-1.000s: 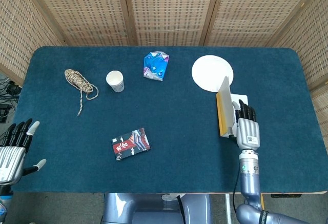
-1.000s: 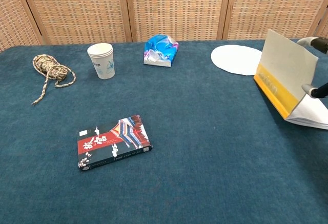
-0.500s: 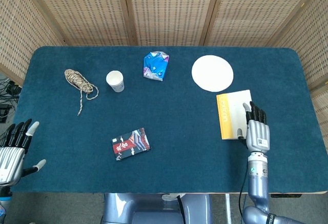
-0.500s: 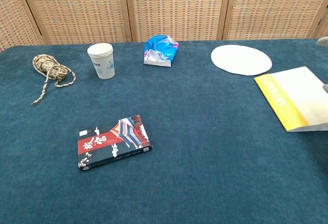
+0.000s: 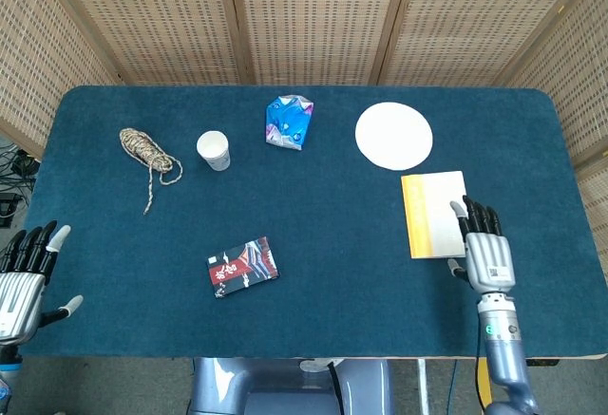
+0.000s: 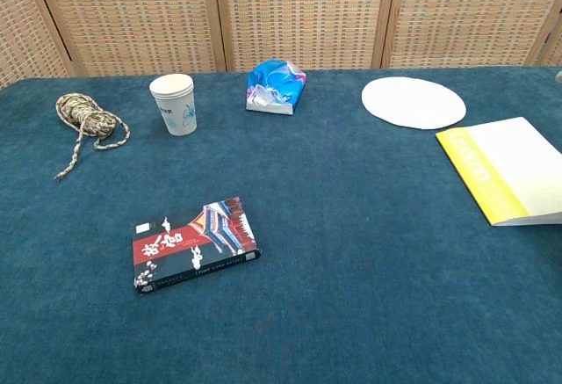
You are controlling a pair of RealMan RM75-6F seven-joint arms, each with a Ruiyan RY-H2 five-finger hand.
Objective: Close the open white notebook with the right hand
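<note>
- Two hands show in the head view, both low in the frame; the chest view shows neither.
- Right hand (image 5: 488, 255) sits at the lower right, palm down, fingers straight and slightly apart, holding nothing. Its fingertips (image 5: 472, 208) overlap the notebook's right edge; whether they touch the cover cannot be told.
- White notebook (image 5: 433, 214) lies closed and flat on the bench (image 5: 332, 235), right of centre, a yellow band running along its left edge. In the chest view it sits at the right edge of the frame (image 6: 509, 169), cover up.
- Left hand (image 5: 27, 268) is at the lower left corner, at the bench's edge, fingers spread and thumb out to the side, holding nothing.
- White round plate (image 5: 393, 135) lies just above the notebook, apart from it.
- Blue crumpled packet (image 5: 289, 122) lies upper centre, with a paper cup (image 5: 214, 150) standing upright to its left.
- Coil of rope (image 5: 147, 152) lies at the upper left, a loose end trailing downward.
- Red and black patterned box (image 5: 242, 265) lies flat at lower centre, well apart from everything else.
</note>
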